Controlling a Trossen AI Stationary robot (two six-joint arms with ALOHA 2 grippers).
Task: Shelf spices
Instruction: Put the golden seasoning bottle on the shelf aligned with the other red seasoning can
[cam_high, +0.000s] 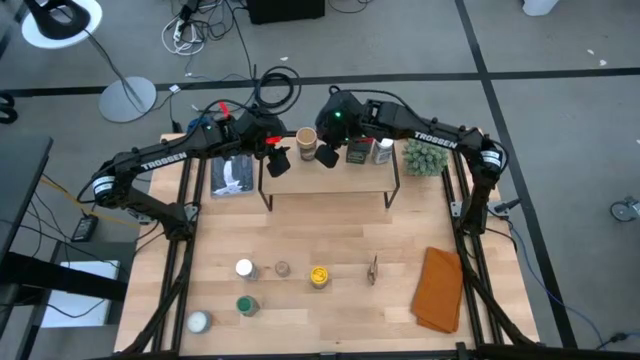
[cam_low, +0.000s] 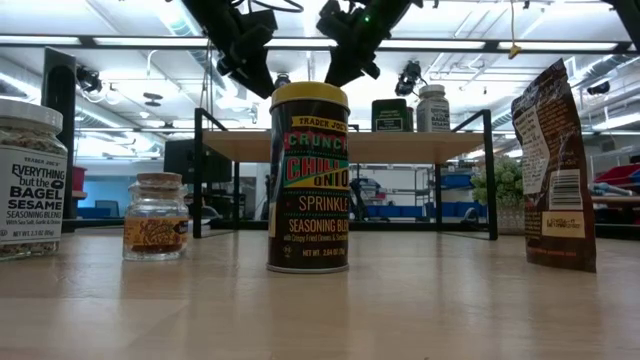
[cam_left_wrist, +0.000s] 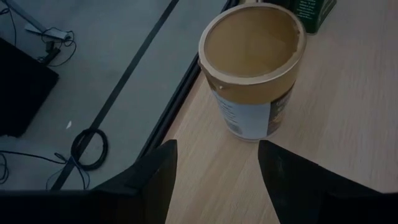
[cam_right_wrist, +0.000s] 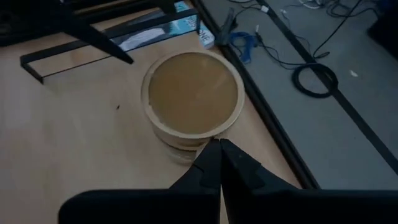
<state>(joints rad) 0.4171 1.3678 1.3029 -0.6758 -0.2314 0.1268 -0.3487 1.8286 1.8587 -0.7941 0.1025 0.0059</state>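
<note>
My left gripper (cam_left_wrist: 214, 171) hangs partly open and empty, just short of the tan-lidded jar (cam_left_wrist: 252, 68), which stands near the shelf's (cam_high: 330, 178) back edge, by its left end. My right gripper (cam_right_wrist: 219, 163) is closed, its tips touching that same jar's side. Both arms reach in over the shelf from the sides. Open plank lies in front; a green tin (cam_high: 359, 151) and white-capped jar (cam_high: 382, 151) stand rightward. Other spices (cam_high: 319, 276) wait on the table (cam_high: 330, 325).
</note>
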